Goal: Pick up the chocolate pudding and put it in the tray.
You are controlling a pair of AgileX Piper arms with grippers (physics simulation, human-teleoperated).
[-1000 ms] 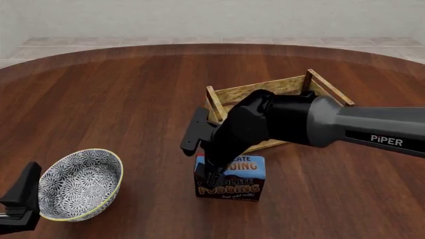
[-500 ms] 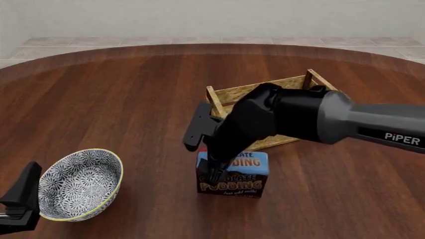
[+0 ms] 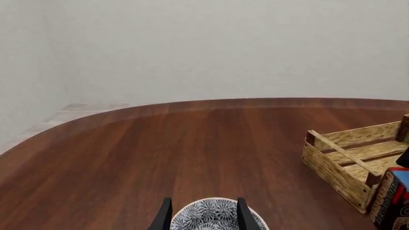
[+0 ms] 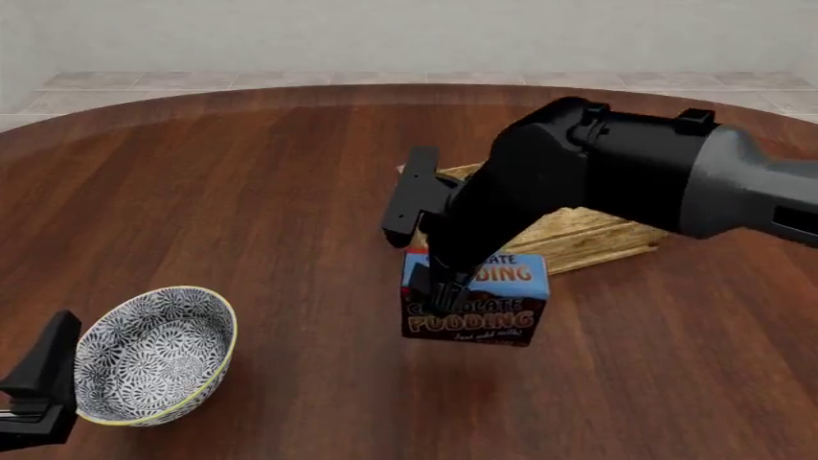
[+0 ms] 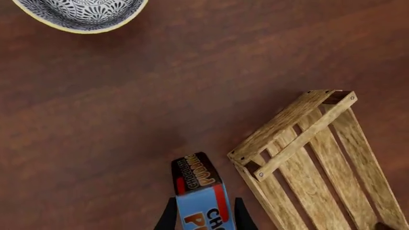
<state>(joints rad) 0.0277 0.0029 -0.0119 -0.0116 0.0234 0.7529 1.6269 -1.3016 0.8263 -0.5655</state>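
Observation:
The chocolate pudding (image 4: 484,305) is a small box with a blue top and a brown front with orange lettering. My right gripper (image 4: 450,286) is shut on it from above and holds it just off the table, in front of the tray (image 4: 591,237). The right arm hides most of this wooden slatted crate. In the right wrist view the chocolate pudding (image 5: 199,194) sits between the fingers (image 5: 170,216), beside a corner of the tray (image 5: 307,158). My left gripper (image 4: 41,385) rests open at the near left. The left wrist view shows the tray (image 3: 348,158) and an edge of the chocolate pudding (image 3: 391,199).
A grey-white patterned bowl (image 4: 156,355) stands at the near left, right next to my left gripper (image 3: 203,218). The bowl (image 5: 80,12) also shows in the right wrist view. The round wooden table (image 4: 256,192) ends in a curved far edge before a pale floor and wall.
The right arm has risen and swung right and farther away, toward the tray, carrying the pudding box with it. The left arm and the bowl have not moved.

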